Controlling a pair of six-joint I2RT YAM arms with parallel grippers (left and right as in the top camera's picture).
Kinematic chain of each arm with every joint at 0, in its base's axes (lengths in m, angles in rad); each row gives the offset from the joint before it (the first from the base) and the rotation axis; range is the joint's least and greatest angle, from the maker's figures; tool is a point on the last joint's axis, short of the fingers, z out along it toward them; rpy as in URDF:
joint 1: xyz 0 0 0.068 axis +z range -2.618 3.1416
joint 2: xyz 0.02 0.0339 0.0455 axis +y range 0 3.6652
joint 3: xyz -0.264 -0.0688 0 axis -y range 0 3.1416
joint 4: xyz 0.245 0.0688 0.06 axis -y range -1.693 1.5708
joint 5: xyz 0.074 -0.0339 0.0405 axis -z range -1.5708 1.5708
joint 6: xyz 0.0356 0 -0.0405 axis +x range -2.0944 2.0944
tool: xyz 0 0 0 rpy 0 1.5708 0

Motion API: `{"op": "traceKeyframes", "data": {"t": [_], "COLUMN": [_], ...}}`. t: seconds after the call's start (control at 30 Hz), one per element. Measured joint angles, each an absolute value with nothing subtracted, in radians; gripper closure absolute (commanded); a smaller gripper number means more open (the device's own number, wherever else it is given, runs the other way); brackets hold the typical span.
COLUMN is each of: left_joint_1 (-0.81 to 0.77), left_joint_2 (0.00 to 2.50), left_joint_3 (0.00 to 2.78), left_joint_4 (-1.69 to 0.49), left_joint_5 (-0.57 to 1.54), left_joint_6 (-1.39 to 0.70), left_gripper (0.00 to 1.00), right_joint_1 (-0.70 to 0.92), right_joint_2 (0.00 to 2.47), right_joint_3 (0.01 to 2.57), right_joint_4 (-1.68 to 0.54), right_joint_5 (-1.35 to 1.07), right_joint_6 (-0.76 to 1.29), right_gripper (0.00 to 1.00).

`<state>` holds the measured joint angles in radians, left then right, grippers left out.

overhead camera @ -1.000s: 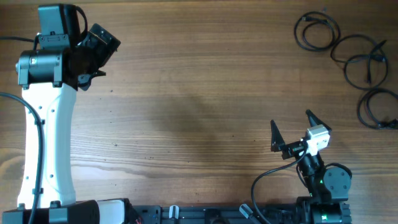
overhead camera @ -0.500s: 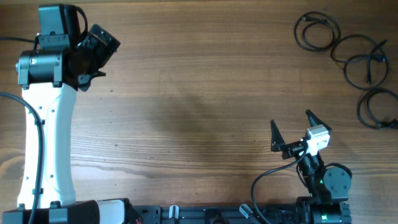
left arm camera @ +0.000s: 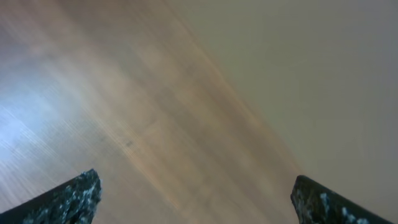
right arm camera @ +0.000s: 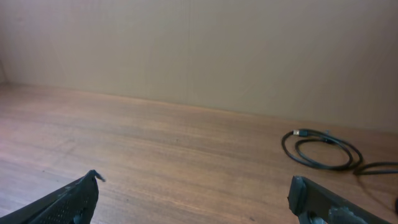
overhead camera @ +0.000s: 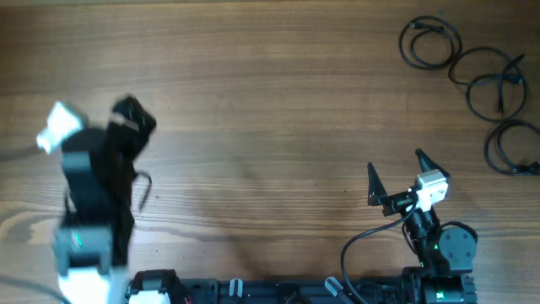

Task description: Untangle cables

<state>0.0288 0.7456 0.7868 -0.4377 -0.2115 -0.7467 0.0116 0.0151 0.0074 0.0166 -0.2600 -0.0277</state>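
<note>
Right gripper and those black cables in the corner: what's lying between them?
Nothing: the overhead view shows only bare wooden table between the right gripper and the cables.

light: soft, even | blur: left arm (overhead camera: pixel 94 198) smeared, left wrist view streaked

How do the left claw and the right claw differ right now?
The left claw shows blurred in the overhead view; the right claw is sharp. The left claw is far across from the cables; the right claw is nearer them. Both stand open and empty.
</note>
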Motion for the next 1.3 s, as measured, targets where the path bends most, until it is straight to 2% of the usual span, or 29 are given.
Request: {"op": "traceKeyframes", "data": {"t": [0.17,0.27,0.67,0.93,1.3], "left_joint_1": [0.029,0.029,0.028,0.028,0.042], "left_joint_2": [0.464,0.358,0.122,0.022,0.015], "left_joint_3": [0.392,0.239,0.109,0.025,0.013], "left_joint_4": [-0.006,0.107,-0.020,-0.044,-0.072], "left_joint_5": [-0.170,-0.121,-0.076,-0.076,-0.054], "left_joint_6": [-0.679,-0.612,-0.395,-0.370,-0.367], "left_gripper": [0.00,0.00,0.00,0.00,0.00], "right_joint_1": [0.012,0.012,0.012,0.012,0.012], "right_joint_2": [0.015,0.015,0.015,0.015,0.015], "right_joint_3": [0.007,0.007,0.007,0.007,0.007], "right_joint_4": [0.016,0.016,0.016,0.016,0.016], "right_joint_5": [-0.260,-0.260,-0.260,-0.260,-0.260], "right_joint_6": [-0.028,-0.027,-0.028,-0.028,-0.028], "right_gripper": [0.00,0.00,0.00,0.00,0.00]}}
